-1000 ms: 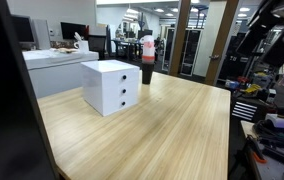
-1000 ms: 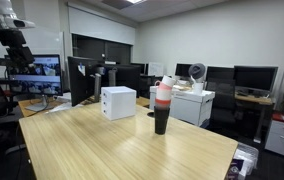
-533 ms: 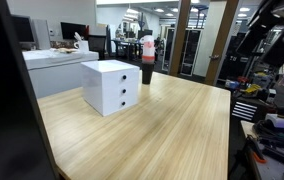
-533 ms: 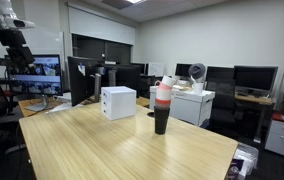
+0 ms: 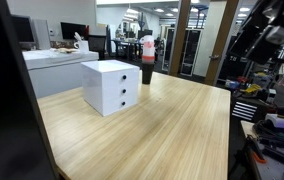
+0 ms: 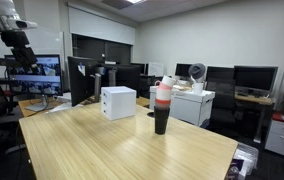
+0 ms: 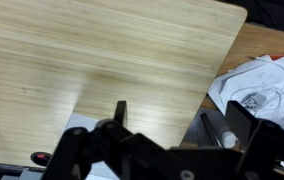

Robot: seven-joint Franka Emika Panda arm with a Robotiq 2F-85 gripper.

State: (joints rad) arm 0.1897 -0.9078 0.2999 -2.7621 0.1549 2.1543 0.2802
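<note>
Drawer box [image 5: 110, 86] sits on wooden table [image 5: 172, 135], cup stack [image 5: 147, 62] nr it. My gripper [image 7: 162, 112] hangs well above, jaws released, empty. Risk: misaligned descent clips box top or tips cup stack.

An office: rows of monitors [image 6: 250, 78], desks [image 6: 197, 103], ceiling lights [image 5: 164, 10].

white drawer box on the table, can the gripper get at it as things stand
Probably yes: the gripper hangs open high near the table, nothing stands between it and the drawer box, and the cup stands apart.
</note>
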